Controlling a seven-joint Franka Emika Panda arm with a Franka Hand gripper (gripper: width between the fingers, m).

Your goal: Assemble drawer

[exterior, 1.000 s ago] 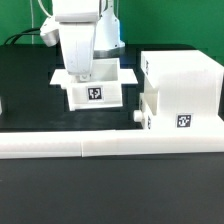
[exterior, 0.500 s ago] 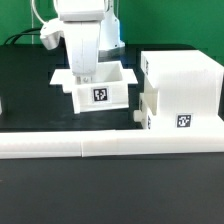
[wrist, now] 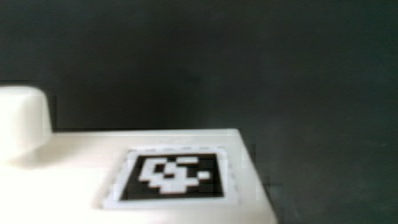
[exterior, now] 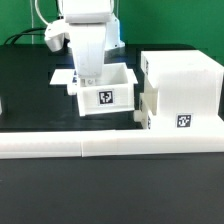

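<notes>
A shallow white tray (exterior: 122, 97) with a square tag on its front wall is held above the black table, to the exterior view's left of the cube-shaped white housing (exterior: 185, 80). My gripper (exterior: 88, 78) reaches down at the tray's left rear wall and appears shut on it. A second tray (exterior: 152, 112) with a round knob (exterior: 137, 117) sits partly inside the housing's lower part. The wrist view shows a white tagged surface (wrist: 71, 160) of the tray close up. My fingertips are not visible there.
The long low white border bar (exterior: 100, 147) runs along the front of the table. A flat white sheet (exterior: 60, 76) lies behind the tray on the left. A small gap separates the tray from the housing.
The gripper and the tray have moved together toward the exterior view's right, closer to the housing. The housing and the second tray have not moved.
</notes>
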